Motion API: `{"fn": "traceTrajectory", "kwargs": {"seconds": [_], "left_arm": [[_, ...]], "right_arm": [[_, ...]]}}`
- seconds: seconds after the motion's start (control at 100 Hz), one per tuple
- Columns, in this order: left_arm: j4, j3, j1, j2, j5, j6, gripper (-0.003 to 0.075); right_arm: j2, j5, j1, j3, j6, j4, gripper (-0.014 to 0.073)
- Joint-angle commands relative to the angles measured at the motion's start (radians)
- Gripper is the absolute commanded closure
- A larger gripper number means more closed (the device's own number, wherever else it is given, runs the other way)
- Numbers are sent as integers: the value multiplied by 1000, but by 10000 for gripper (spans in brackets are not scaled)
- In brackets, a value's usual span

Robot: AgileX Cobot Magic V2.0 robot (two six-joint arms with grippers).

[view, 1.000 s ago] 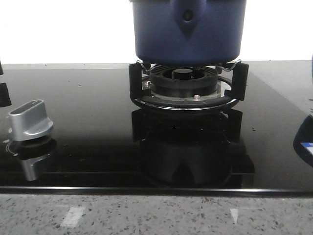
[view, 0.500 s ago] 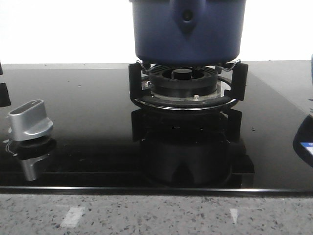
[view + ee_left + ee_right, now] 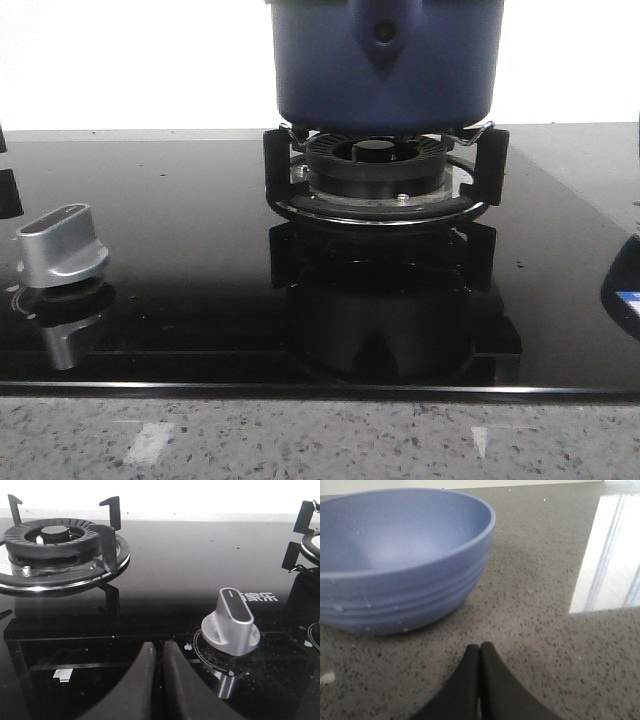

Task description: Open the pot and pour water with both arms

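The dark navy-blue pot (image 3: 385, 65) stands on the black burner grate (image 3: 385, 185) at the middle back in the front view. Its pointed handle bracket with a round rivet (image 3: 383, 33) faces me, and its top and lid are cut off by the frame. My left gripper (image 3: 157, 645) is shut and empty, low over the black glass hob beside a silver knob (image 3: 231, 622). My right gripper (image 3: 480, 646) is shut and empty, low over the speckled stone counter, a short way in front of a light blue bowl (image 3: 395, 560). Neither gripper shows in the front view.
A second, bare burner (image 3: 57, 555) with upright grate prongs shows in the left wrist view. The silver knob also shows at the left in the front view (image 3: 60, 245). The glass hob (image 3: 180, 290) ends at a speckled counter edge (image 3: 320, 440) in front.
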Motion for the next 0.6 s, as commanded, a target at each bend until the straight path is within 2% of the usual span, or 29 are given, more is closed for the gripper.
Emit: {"fn": "traceTrajectory", "kwargs": {"seconds": [0.0,0.06,0.59], "left_arm": [[-11,31,3,9,-74,-10,740],[-11,31,3,9,-74,-10,740],[-11,31,3,9,-74,-10,740]], "right_arm": [[-58,19,-6,26,-7,-15,662],[-105,81,-8,26,-7,-15,662],[-102,71,-8,26,-7,-24,662]]}}
